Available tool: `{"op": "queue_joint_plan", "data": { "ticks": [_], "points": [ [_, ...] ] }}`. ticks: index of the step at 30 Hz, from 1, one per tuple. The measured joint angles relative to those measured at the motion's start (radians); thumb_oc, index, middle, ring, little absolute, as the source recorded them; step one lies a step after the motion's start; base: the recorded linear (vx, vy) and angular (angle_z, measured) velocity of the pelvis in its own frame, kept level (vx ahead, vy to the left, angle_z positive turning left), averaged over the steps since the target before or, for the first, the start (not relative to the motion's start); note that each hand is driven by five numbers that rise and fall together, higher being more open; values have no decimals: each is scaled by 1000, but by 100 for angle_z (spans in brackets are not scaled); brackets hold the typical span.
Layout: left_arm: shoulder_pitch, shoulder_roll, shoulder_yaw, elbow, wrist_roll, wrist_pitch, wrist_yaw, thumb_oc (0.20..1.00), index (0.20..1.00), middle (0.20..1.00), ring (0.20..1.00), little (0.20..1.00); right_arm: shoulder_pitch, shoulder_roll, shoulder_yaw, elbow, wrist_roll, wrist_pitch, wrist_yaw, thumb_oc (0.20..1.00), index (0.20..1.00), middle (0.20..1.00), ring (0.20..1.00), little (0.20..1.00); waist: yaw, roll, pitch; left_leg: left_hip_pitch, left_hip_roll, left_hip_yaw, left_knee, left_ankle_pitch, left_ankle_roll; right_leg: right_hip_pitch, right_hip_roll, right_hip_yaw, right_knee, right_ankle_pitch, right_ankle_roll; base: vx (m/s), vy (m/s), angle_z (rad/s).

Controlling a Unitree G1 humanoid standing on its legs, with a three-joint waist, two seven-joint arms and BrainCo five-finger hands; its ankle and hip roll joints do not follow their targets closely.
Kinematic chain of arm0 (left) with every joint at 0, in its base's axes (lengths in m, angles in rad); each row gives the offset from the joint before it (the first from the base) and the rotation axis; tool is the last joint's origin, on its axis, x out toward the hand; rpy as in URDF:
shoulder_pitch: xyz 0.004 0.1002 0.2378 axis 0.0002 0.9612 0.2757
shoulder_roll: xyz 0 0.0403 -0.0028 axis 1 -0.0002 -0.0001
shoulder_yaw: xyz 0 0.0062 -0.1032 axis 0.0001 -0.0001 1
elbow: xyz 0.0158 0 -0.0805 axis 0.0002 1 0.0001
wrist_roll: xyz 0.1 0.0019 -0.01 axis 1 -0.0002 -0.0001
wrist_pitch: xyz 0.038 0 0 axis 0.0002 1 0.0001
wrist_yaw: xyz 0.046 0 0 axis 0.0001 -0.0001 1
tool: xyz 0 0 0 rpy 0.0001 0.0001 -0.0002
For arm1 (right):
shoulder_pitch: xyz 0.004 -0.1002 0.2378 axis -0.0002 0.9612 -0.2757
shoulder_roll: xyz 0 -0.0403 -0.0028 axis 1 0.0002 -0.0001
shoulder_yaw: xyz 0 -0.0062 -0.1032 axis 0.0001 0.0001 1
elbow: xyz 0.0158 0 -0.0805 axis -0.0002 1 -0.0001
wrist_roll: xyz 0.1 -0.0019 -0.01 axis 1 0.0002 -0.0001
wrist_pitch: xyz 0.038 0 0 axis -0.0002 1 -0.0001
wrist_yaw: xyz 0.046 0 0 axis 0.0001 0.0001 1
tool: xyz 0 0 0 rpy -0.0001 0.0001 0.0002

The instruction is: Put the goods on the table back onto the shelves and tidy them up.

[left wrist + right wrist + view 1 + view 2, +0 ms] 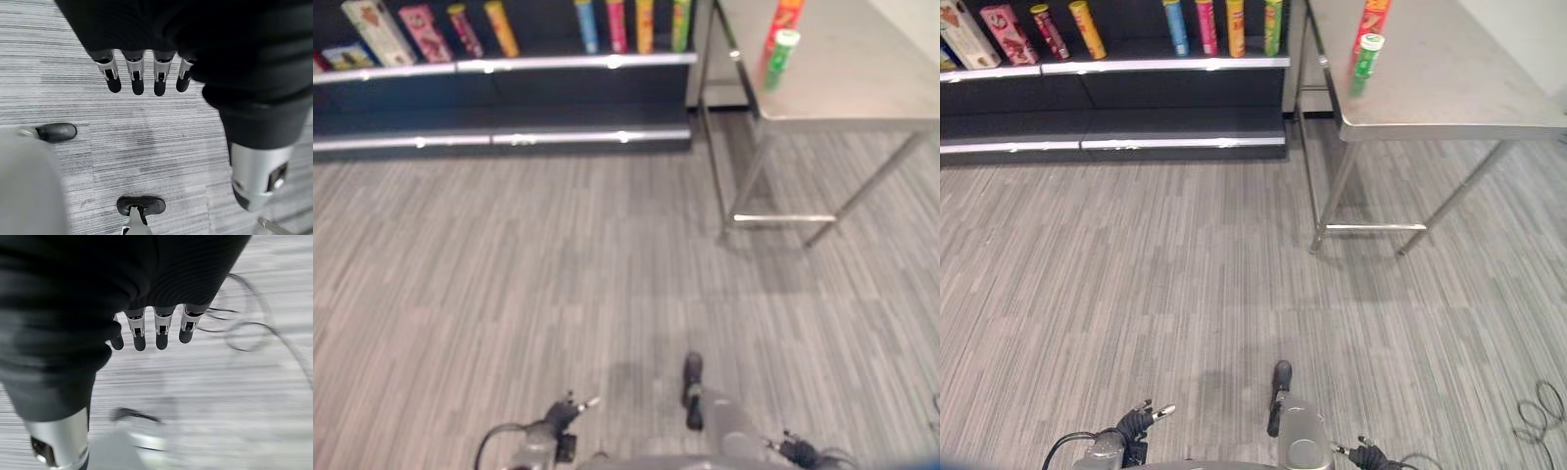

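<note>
Steel table (1449, 88) at far right; green tube (1364, 61) and a taller red-orange one (1371, 22) stand near its left edge, maybe touching. Shelves (1136, 64) hold upright tubes and boxes. Wrist views: left hand (146, 73) and right hand (156, 328), fingers straight, empty, over grey floor (1185, 274).
</note>
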Motion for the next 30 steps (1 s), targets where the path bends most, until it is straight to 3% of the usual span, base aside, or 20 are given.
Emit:
{"op": "queue_joint_plan", "data": {
  "ticks": [3,4,5,6,8,9,11,12,14,16,17,20,21,22,23,24,26,27,28,30],
  "points": [
    [21,-15,3,-39,-4,-2,0,1000,1000,1000,1000,1000,-5,-11,-11,-14,3,-17,-6,1000,1000,1000,1000,1000,19,-10,-23,-164,0,-23,348,88,-96,70,12,-16,-48,-30,-49,438,-337,22],
    [6,-9,12,-45,-21,-10,1,1000,1000,1000,1000,1000,-13,-21,4,-12,17,-20,-8,1000,1000,1000,1000,1000,28,-4,-23,-333,33,-16,633,177,-105,97,39,-27,-64,-27,-101,336,-269,-7],
    [8,-5,24,-45,-22,-1,2,1000,1000,1000,1000,1000,-15,-20,10,-19,21,-18,-10,1000,1000,1000,1000,1000,32,3,-28,-374,32,-17,687,176,-104,118,51,-22,-65,-34,-123,467,-304,-17],
    [11,-4,37,-45,-22,0,2,1000,1000,1000,1000,1000,-19,-22,16,-27,22,-17,-10,1000,1000,1000,1000,1000,38,0,-26,-423,34,6,740,208,-65,144,66,-9,-77,-61,-166,339,-120,-25],
    [7,11,41,-41,-43,0,5,1000,1000,1000,1000,1000,-21,-10,22,-14,22,-13,-17,1000,1000,1000,1000,1000,50,-20,-21,-497,30,85,817,167,8,204,71,9,-117,-71,-182,276,-37,-28],
    [7,32,39,-46,-44,-2,13,1000,1000,1000,1000,1000,-22,0,38,-5,22,-13,-17,1000,1000,1000,1000,1000,69,-58,-19,-546,-6,154,725,136,47,249,56,28,-133,-53,-170,325,40,-40],
    [20,34,40,-50,-48,-1,13,1000,1000,1000,1000,1000,-25,6,40,-3,22,-15,-19,1000,1000,1000,1000,1000,77,-63,-18,-583,-23,165,573,135,48,288,60,37,-167,-61,-160,421,109,-33],
    [26,31,40,-51,-49,-1,14,1000,1000,1000,1000,1000,-28,6,43,-4,22,-14,-19,1000,1000,1000,1000,1000,81,-63,-15,-571,-31,179,333,142,46,300,65,47,-170,-71,-143,424,164,-29],
    [34,24,39,-51,-49,1,13,1000,1000,1000,1000,1000,-33,3,68,-2,21,-13,-18,1000,1000,1000,1000,1000,90,-53,-10,-557,-28,175,116,161,37,319,75,49,-170,-74,-138,380,145,-40],
    [49,21,41,-38,-49,1,13,1000,1000,1000,1000,1000,-30,7,76,18,18,-15,-19,1000,1000,1000,1000,1000,96,-41,-13,-492,-43,142,-218,209,13,359,88,54,-170,-123,-76,381,141,-21],
    [40,19,40,-33,-49,1,14,1000,1000,1000,1000,1000,-27,6,76,30,17,-13,-19,1000,1000,1000,1000,1000,99,-36,5,-503,-50,131,-219,248,26,400,92,53,-170,-129,-83,589,250,-10],
    [34,11,41,-23,-49,-1,18,1000,1000,1000,1000,1000,-27,1,73,48,2,-14,-20,1000,1000,1000,1000,1000,119,-33,5,-529,-62,92,-216,261,21,442,74,97,-170,-170,-69,359,190,-35],
    [39,6,46,-19,-53,0,21,1000,1000,1000,1000,1000,-28,0,73,53,-6,-14,-20,1000,1000,1000,1000,1000,128,-31,0,-521,-64,95,-214,262,26,460,60,122,-170,-183,-50,466,313,-68],
    [48,-2,45,-23,-63,0,22,1000,1000,1000,1000,1000,-21,-10,74,50,-15,-15,-19,1000,1000,1000,1000,1000,129,-10,-11,-497,-61,94,-205,227,74,498,47,144,-170,-198,-25,604,448,-80],
    [53,-6,47,-11,-66,0,21,1000,1000,1000,1000,1000,-16,-16,73,62,-24,-14,-18,1000,1000,1000,1000,1000,137,-7,-17,-464,-64,96,-209,237,81,528,28,173,-170,-219,3,554,454,-75],
    [44,-1,48,10,-70,1,22,1000,1000,1000,1000,1000,-13,-4,73,74,-32,-11,-18,1000,1000,1000,1000,1000,138,-25,-25,-446,-93,127,-179,300,108,555,-11,193,-165,-227,12,399,397,-61],
    [35,8,46,12,-68,0,22,1000,1000,1000,1000,1000,1,20,70,71,-40,-12,-16,1000,1000,1000,1000,1000,132,-56,-46,-413,-136,174,-175,287,129,520,-73,201,-56,-223,13,280,314,-35],
    [31,13,40,9,-69,-5,23,1000,1000,1000,1000,1000,17,38,62,69,-40,-13,-16,1000,1000,1000,1000,1000,127,-58,-53,-367,-157,175,-195,278,156,469,-114,206,89,-238,32,226,342,-15],
    [26,25,38,8,-68,-9,23,1000,1000,1000,1000,1000,31,50,64,62,-40,-12,-15,1000,1000,1000,1000,1000,127,-51,-64,-351,-173,175,-202,261,177,441,-132,218,136,-251,50,226,343,-6],
    [10,41,35,9,-68,-4,22,1000,1000,1000,1000,1000,40,62,68,57,-40,-10,-7,1000,1000,1000,1000,1000,115,-60,-75,-323,-211,174,-209,243,202,336,-175,250,371,-203,60,148,271,13]
  ]
}}
